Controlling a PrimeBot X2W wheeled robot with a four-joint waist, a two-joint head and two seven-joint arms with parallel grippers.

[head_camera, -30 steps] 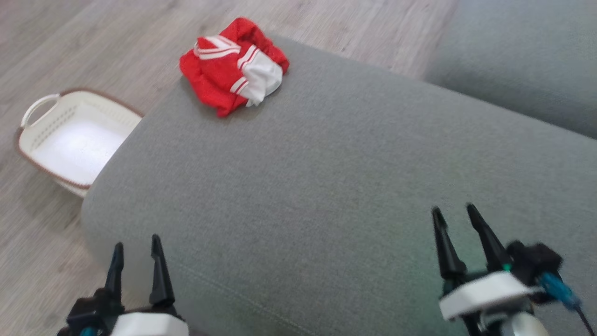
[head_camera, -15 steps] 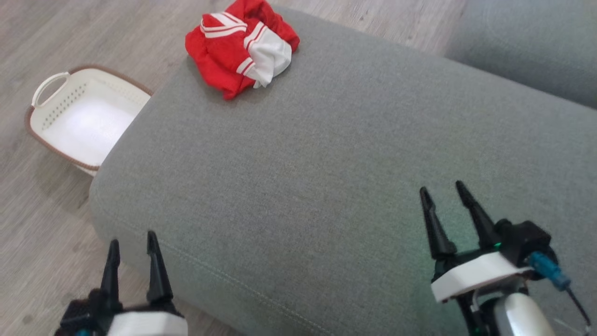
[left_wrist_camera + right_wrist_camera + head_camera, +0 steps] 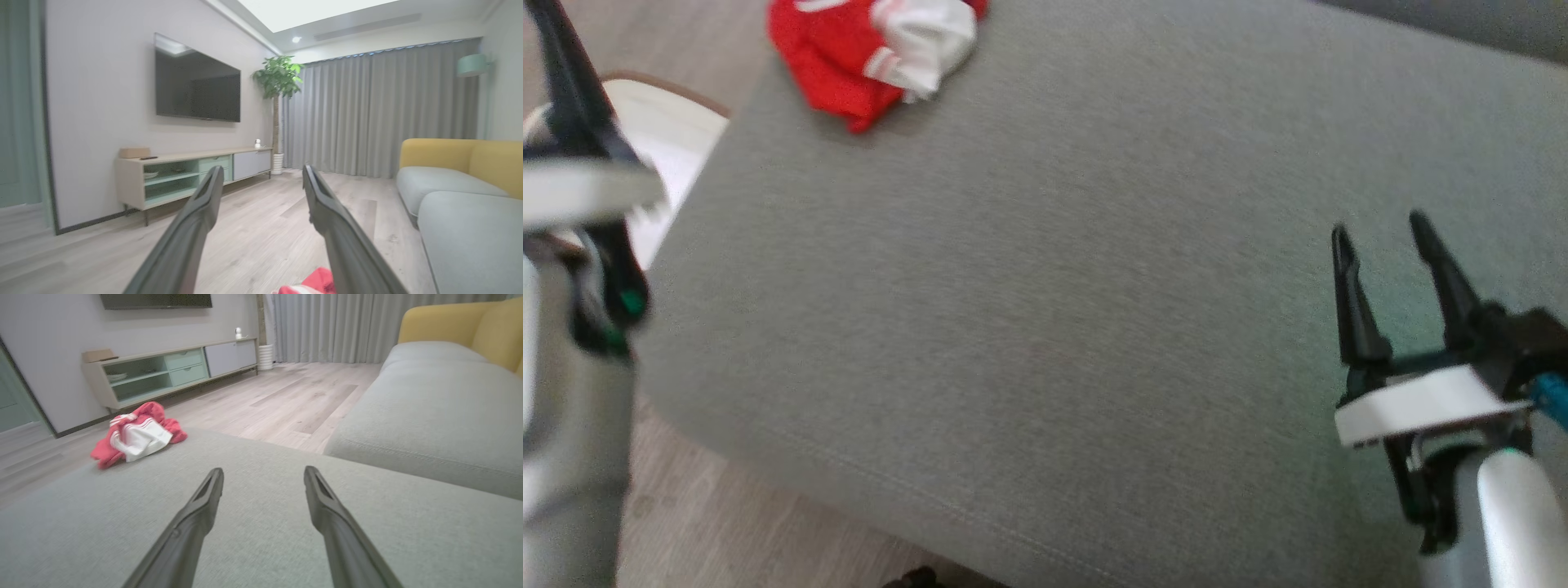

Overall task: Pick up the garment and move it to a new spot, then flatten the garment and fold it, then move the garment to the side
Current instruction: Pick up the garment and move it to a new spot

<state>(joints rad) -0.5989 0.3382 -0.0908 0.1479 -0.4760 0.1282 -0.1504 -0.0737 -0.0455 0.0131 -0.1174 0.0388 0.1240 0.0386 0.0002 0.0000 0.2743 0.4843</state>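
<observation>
The garment (image 3: 866, 49), a crumpled red piece with white panels and stripes, lies at the far left corner of the grey sofa cushion (image 3: 1054, 327). The right wrist view has the garment (image 3: 137, 435) well ahead and to the left. My right gripper (image 3: 1380, 233) hovers open over the cushion's right side, far from it, its fingers (image 3: 204, 506) spread and empty. My left arm (image 3: 572, 392) is raised at the left edge, blurred, with one dark finger (image 3: 564, 90) up. My left gripper (image 3: 263, 173) is open and empty, and a red bit of the garment (image 3: 316, 281) shows just below it.
A white basket (image 3: 678, 139) with a brown rim stands on the wood floor left of the cushion, partly behind my left arm. A second grey seat (image 3: 429, 408) with a yellow backrest (image 3: 449, 322) lies to the right. A TV cabinet (image 3: 163, 371) stands at the far wall.
The head camera has shifted. My left arm has risen from the lower left to high at the left edge. My right gripper has moved forward over the cushion. The garment lies where it was.
</observation>
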